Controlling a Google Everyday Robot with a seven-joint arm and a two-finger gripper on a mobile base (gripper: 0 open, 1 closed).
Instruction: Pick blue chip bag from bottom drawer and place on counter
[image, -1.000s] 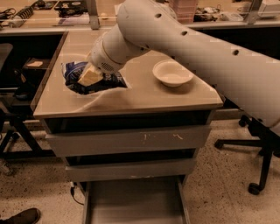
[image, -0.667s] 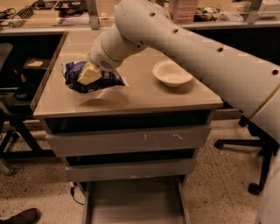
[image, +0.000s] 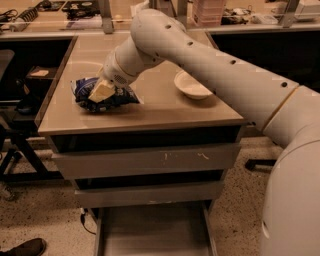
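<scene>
On the left part of the table (image: 150, 114), the blue chip bag (image: 122, 96) is being set down by the pincer (image: 101, 93), which is holding it. Farther right, a white bowl (image: 191, 85) is resting. Below, the bottom drawer (image: 150, 235) is standing open.

No print on the blue chip bag (image: 119, 98) is legible (jaws right on it).
</scene>
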